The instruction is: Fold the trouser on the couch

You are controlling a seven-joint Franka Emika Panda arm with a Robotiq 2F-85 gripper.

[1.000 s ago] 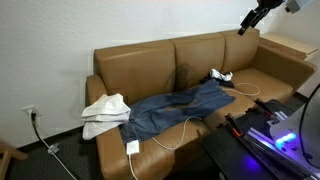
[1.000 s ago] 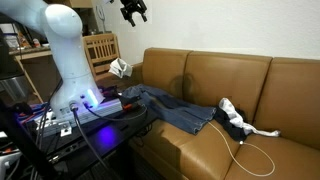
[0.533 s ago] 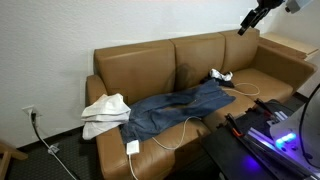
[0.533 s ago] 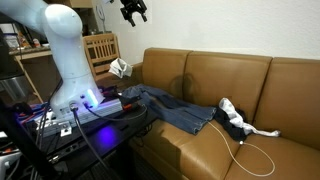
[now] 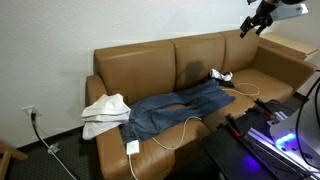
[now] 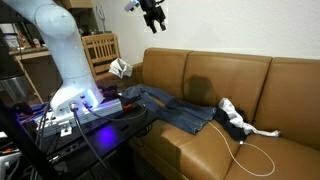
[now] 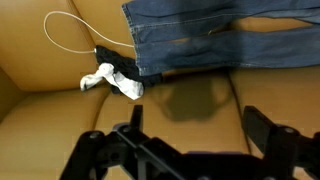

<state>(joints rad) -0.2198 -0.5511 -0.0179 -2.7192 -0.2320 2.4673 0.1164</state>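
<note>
Jeans lie unfolded across the brown couch seat at frame centre. High in the upper right, the gripper hangs wide apart and empty; I judge this the approach, needing descent to a trouser edge next.

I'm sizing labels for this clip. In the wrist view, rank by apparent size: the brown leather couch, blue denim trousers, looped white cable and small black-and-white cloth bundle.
1. Brown leather couch, filling the frame.
2. Blue denim trousers.
3. Looped white cable and black-and-white cloth bundle: similar spread, not ranked.
</note>
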